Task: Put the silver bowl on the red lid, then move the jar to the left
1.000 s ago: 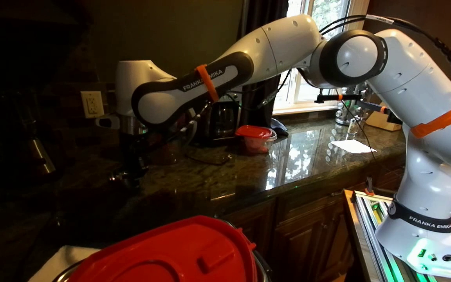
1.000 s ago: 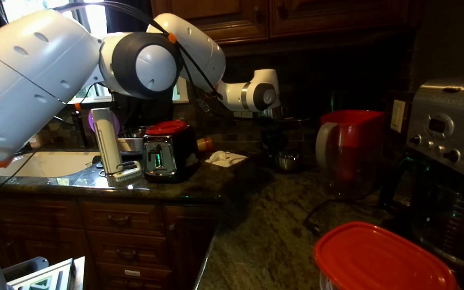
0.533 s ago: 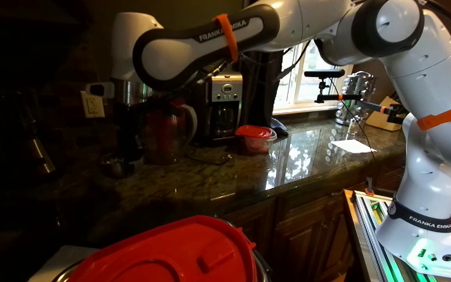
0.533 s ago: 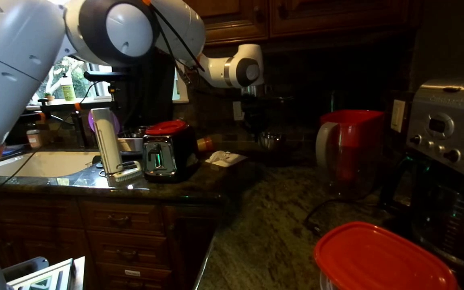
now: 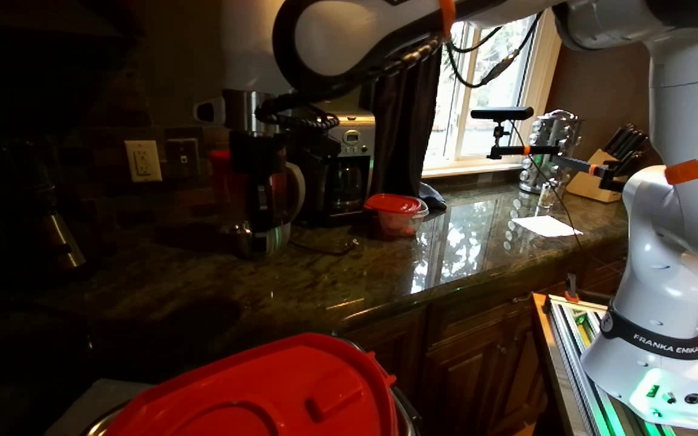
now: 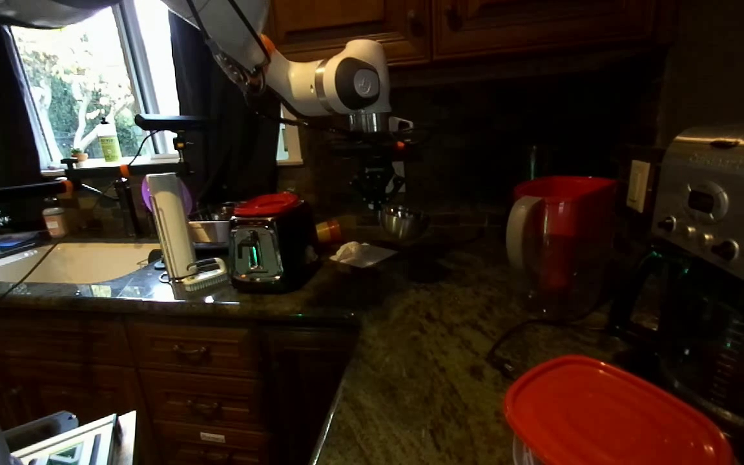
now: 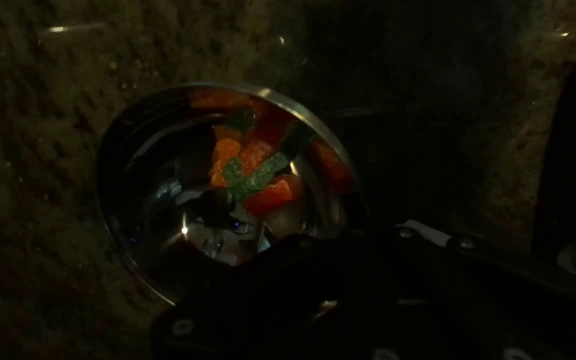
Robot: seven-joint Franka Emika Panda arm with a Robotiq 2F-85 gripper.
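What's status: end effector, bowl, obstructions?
End effector gripping silver bowl, held above counter. Coloured pieces inside. Jar lying apart, probably no obstruction.

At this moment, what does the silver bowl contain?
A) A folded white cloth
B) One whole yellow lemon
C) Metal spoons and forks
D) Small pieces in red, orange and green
D, because the wrist view looks into the silver bowl and shows small red, orange and green pieces lying in it.

The wrist view looks closely down into the bowl [image 7: 175, 192]; both exterior views share the counter [image 6: 423, 361].
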